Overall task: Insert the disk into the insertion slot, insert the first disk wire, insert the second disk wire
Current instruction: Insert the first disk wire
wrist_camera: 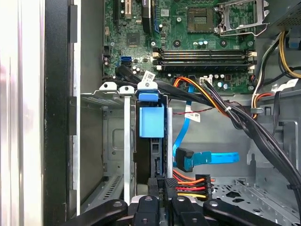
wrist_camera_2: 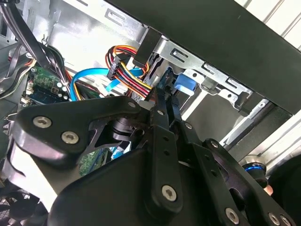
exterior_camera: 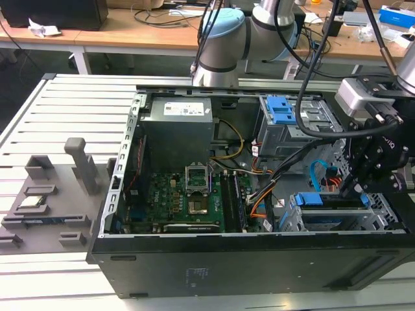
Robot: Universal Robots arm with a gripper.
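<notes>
Exterior view: an open computer case point(exterior_camera: 214, 259) lies on its side on the slatted grey tabletop point(exterior_camera: 58, 110). It reaches toward the tabletop's edge on the exterior view's right. The arm reaches down into the case at that end, with the gripper point(exterior_camera: 355, 188) just above the metal drive cage point(exterior_camera: 389, 210).

The disk point(wrist_camera: 152, 127) sits in that cage, standing on edge between the cage's rails in the first wrist view, with the blue end of its carrier frame facing the motherboard point(wrist_camera: 188, 37).

In both wrist views the gripper point(wrist_camera: 163, 186) has its fingers point(wrist_camera_2: 162, 141) pressed close together. They are clenched on the black plug at the end of the coloured wires point(wrist_camera: 188, 185), which are red, orange, yellow and black. The plug is right at the edge of the disk opposite the blue end.

A blue data cable point(wrist_camera: 207, 157) lies loose beside the cage, its plug apart from the disk.
</notes>
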